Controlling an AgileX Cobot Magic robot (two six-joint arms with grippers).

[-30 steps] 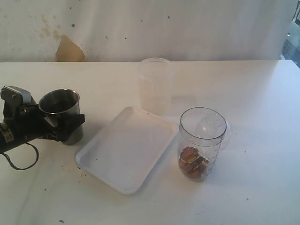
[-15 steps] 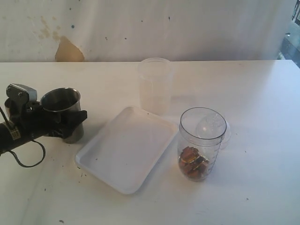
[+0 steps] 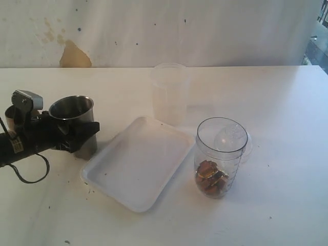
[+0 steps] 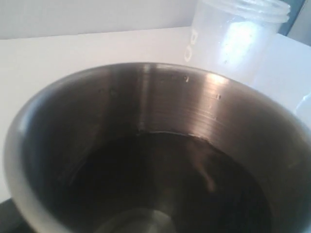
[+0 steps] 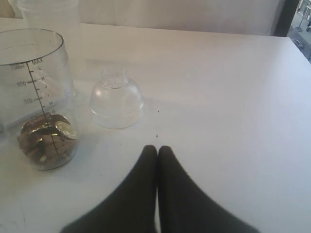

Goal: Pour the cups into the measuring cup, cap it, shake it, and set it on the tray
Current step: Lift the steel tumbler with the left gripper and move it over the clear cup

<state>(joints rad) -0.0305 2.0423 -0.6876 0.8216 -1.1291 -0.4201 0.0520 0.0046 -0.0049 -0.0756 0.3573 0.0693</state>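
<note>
My left gripper [image 3: 77, 136] is shut on the steel tumbler [image 3: 72, 108], which it holds upright at the table's left, close to the left edge of the white tray [image 3: 138, 164]. In the left wrist view the tumbler's dark inside [image 4: 160, 121] fills the frame and hides the fingers. The clear measuring cup [image 3: 219, 154] stands right of the tray with brown pieces and bottle caps in its bottom [image 5: 46, 141]. The clear dome cap [image 5: 116, 99] sits on the table just behind the measuring cup. My right gripper [image 5: 158, 148] is shut and empty, a short way from the cap. The wooden cup is partly in view behind the left gripper.
A frosted translucent container [image 3: 169, 92] stands behind the tray's far corner and shows in the left wrist view [image 4: 233, 39] beyond the tumbler's rim. A black cable loops under the left arm [image 3: 28, 177]. A stained wall runs along the table's far edge.
The left gripper has carried the steel tumbler a little to the right, nearer the tray. The measuring cup, cap and tray have not moved.
</note>
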